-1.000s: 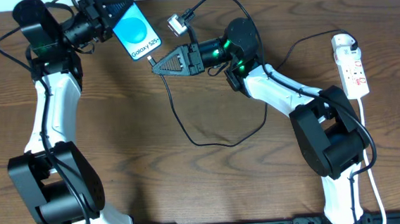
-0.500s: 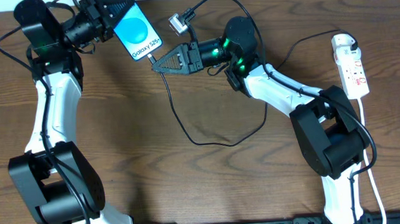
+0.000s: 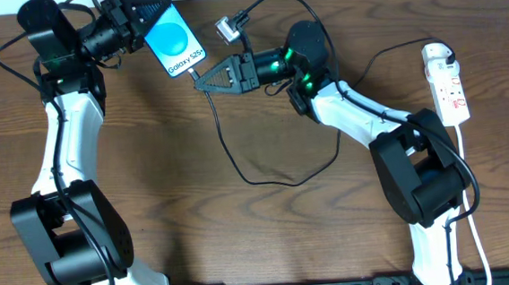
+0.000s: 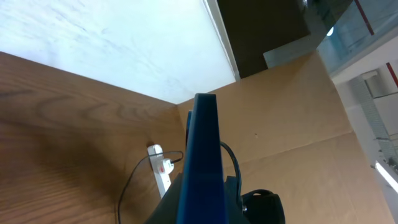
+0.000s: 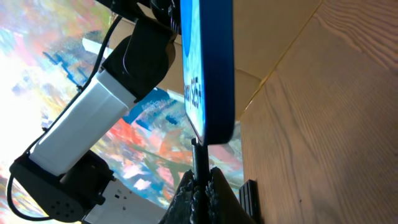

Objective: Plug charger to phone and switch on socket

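The right gripper (image 3: 202, 81), jaws clamped on the charger (image 5: 198, 157) tip, is lying just below the phone (image 3: 174, 38), at a steep angle to its long axis. The left gripper (image 3: 134, 18) is clamping the phone.

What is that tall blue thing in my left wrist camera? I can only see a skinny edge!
Observer: That's the phone. From overhead its light blue screen reads Galaxy S25+.
Operator: Who's holding it up?
Observer: The left gripper is clamped on its top end.
Operator: Is it plugged in?
Observer: The right wrist camera shows the charger plug meeting the phone's bottom edge, pinched in the right gripper. I cannot tell if it is fully in.
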Tool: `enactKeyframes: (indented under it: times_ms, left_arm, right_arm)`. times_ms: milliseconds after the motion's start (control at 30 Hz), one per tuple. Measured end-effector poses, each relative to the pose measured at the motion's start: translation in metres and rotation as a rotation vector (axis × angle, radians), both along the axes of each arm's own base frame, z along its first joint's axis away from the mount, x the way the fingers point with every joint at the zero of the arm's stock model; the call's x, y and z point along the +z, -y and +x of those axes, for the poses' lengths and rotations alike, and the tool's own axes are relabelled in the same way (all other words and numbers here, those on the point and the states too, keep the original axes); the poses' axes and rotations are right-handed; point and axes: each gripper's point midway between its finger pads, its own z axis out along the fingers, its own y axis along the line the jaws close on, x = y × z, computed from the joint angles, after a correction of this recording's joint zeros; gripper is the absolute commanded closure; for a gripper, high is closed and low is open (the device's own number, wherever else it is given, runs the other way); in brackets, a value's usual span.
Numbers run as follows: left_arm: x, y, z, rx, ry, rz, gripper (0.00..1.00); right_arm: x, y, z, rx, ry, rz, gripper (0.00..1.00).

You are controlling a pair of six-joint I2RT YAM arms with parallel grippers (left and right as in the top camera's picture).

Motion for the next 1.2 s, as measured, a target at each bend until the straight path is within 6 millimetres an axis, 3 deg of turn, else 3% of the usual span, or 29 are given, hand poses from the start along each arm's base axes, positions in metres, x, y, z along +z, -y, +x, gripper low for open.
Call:
enactKeyframes:
  times_ms: [533,900,1200]
  left_arm:
    - [0.000,0.000,0.000,0.002,0.002,0.001,0.93]
    - [0.000,0.015,-0.001,-0.022,0.006,0.003,0.93]
    - [0.000,0.016,-0.001,-0.024,0.006,0.003,0.92]
  right_arm:
    - [-0.001,0.004,0.004,-0.005,-0.001,-0.002,0.99]
    - [-0.002,0.005,-0.001,0.023,0.002,-0.009,0.99]
    - [-0.002,0.005,-0.002,0.025,0.003,-0.009,0.99]
